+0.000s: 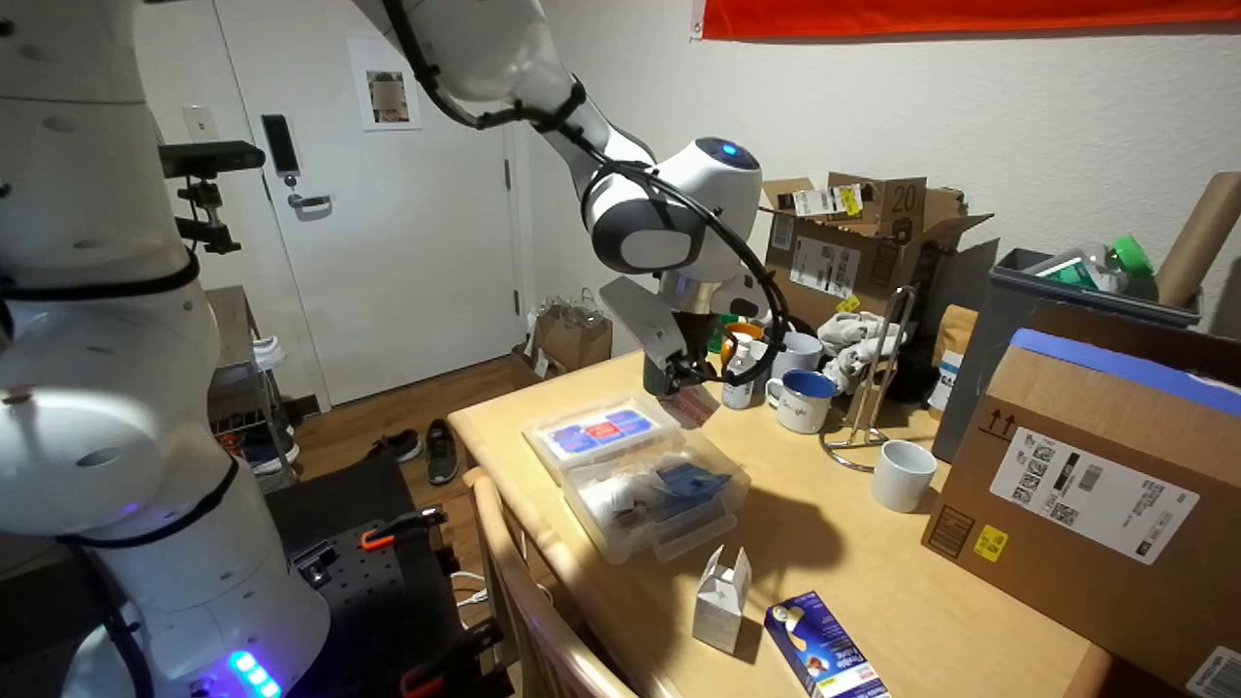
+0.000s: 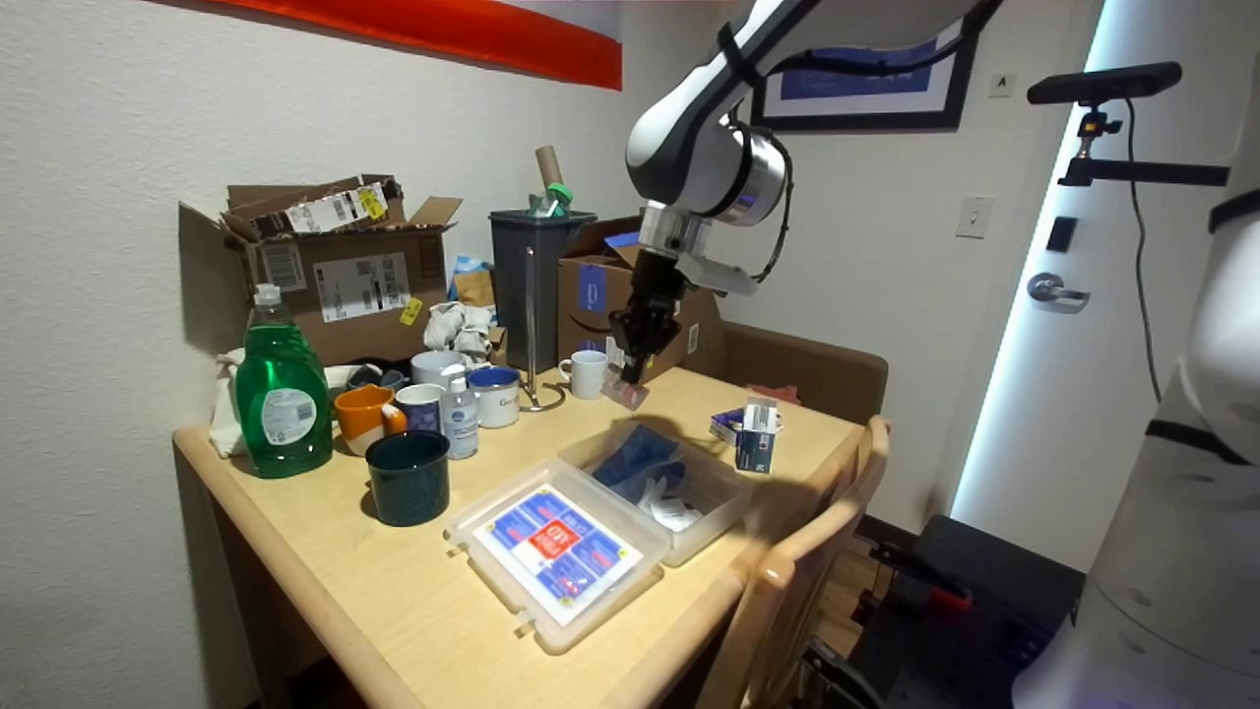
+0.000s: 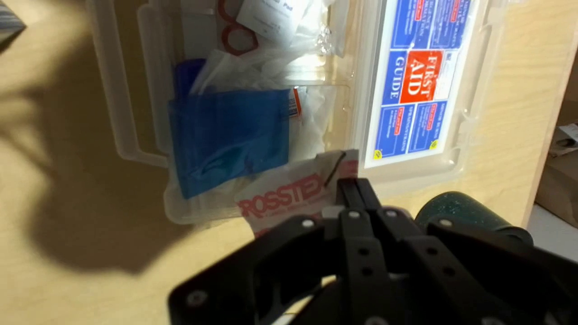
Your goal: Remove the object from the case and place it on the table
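The case lies open on the table, its lid with a first aid guide label hinged flat beside the filled half. The filled half holds a blue packet, red-handled scissors and white packets. My gripper is shut on a thin whitish packet with red print. The packet hangs from the fingertips and also shows in both exterior views. The gripper is above the table, on the mug side of the case. The packet's lower part is hidden behind the fingers in the wrist view.
A dark green mug, a pump bottle, other mugs and a metal stand line the wall side. A white carton and a blue box lie beyond the case. A chair touches the edge.
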